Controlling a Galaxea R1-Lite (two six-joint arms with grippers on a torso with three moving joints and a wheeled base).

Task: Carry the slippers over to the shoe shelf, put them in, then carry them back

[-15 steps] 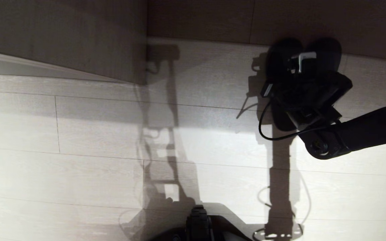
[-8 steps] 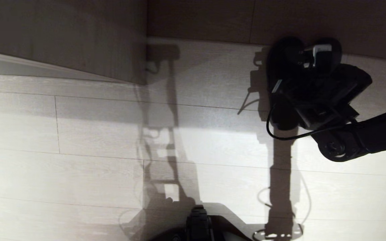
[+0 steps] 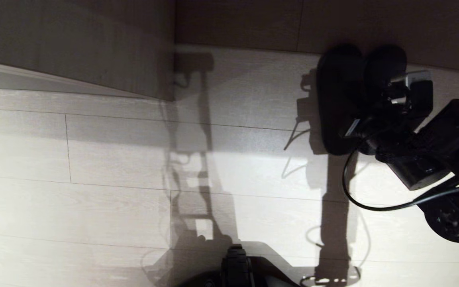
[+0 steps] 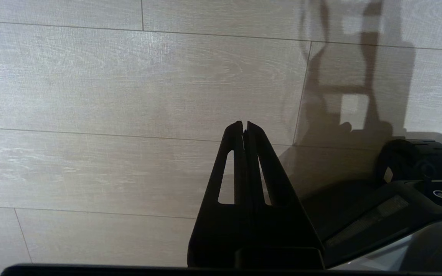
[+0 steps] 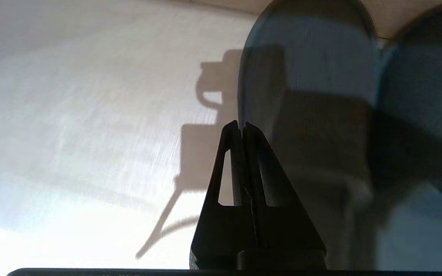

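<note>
Presently, entries are listed from nearest to farthest.
Left gripper: parked low by the robot's base over bare floor; fingers are pressed together, nothing is held.
Floor: pale wood-grain planks, crossed by the robot's shadow.
Right gripper: hung over the floor on the robot's right, just beside the slippers; fingers are pressed flat together, nothing is held between them.
Slippers: a dark pair laid side by side on the floor, toes toward the far panel, close against it.
Position relative to fingers: in the right wrist view the closed tips are seen at the outer edge of the nearer slipper; whether they touch it cannot be told.
Shoe shelf: beige panels are seen farthest off, to the left and behind the slippers.
Step in hand (judged): the closed right gripper is being lifted away from the pair.
Handling advice (judged): fingers are best parted first, then lowered astride the two inner edges so both slippers are pinched together.
</note>
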